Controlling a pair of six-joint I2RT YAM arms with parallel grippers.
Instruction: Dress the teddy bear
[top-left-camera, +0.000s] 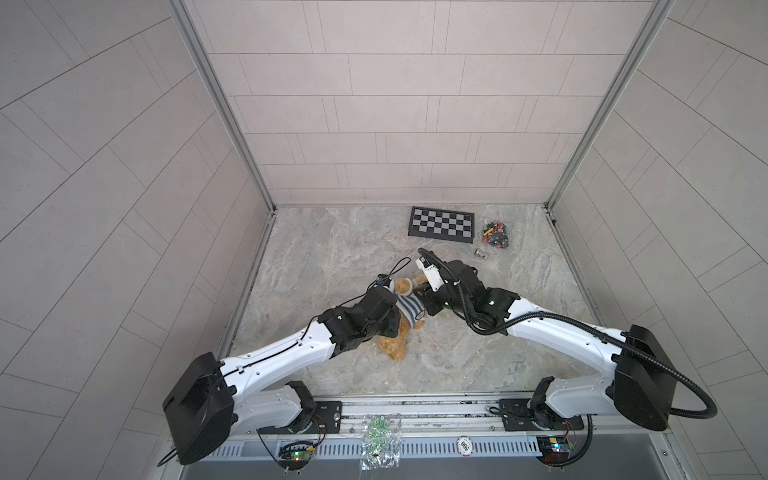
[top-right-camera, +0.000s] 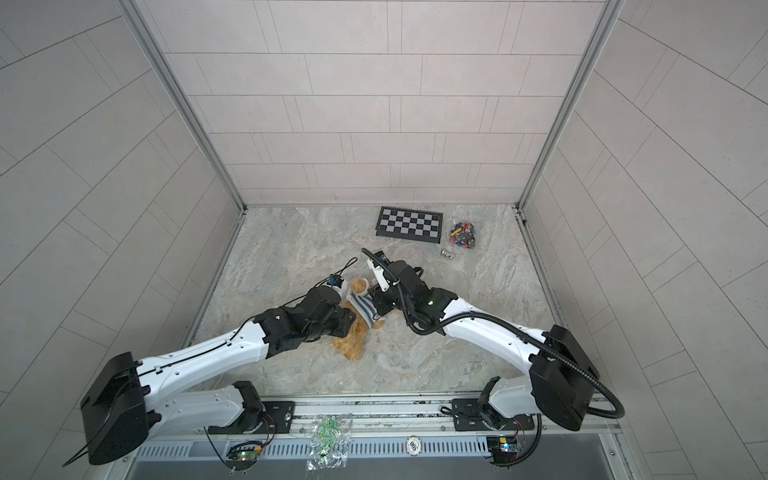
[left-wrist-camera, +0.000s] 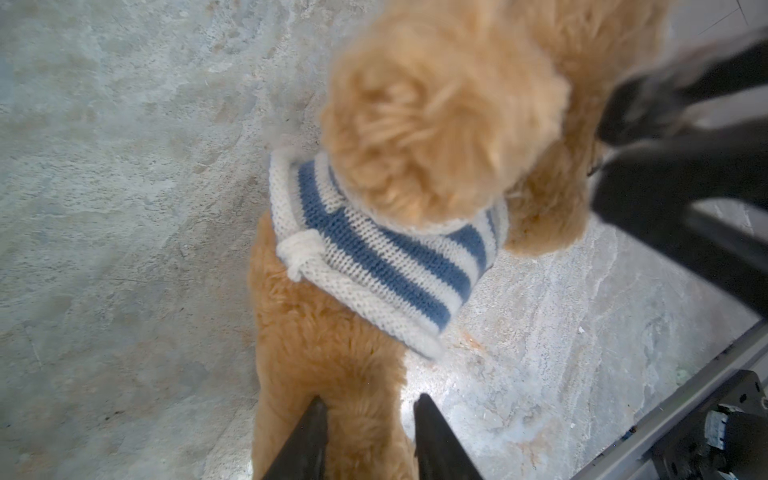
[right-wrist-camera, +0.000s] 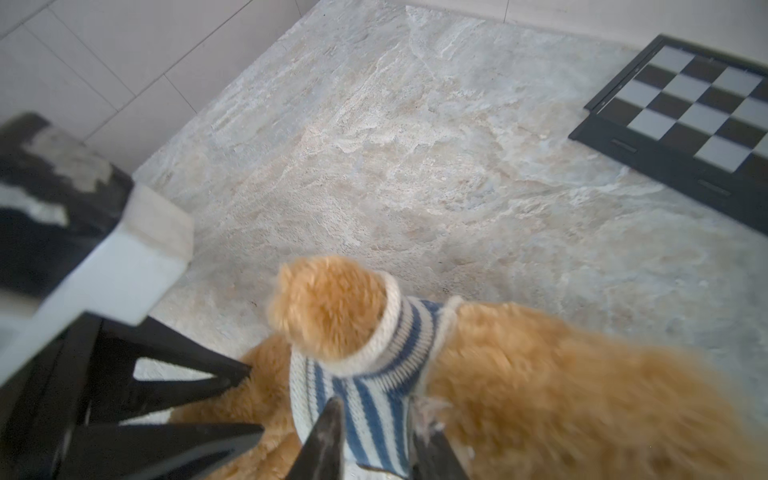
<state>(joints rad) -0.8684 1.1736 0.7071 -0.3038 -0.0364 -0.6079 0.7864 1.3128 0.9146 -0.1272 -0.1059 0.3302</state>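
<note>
Snag risk: teddy bear (top-left-camera: 397, 345) lies on table (top-left-camera: 332, 249) between my left gripper (left-wrist-camera: 370, 409) and right gripper (right-wrist-camera: 376, 415), sweater (top-left-camera: 409, 311) bunched high on its chest. Both jaws parted, holding nothing; closing now could pinch fur with knit and drag it.

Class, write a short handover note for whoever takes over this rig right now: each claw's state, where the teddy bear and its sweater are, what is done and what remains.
The left claw is open, its fingers apart at the teddy bear's bare lower body.
The right claw is open, its fingers apart over the hem of the striped sweater.
The bear lies on the table, between the two arms.
Done: the sweater is on the upper body, and one paw is out of a sleeve.
Left: the sweater sits high, so probably pull the hem down and check that both arms are through.
</note>
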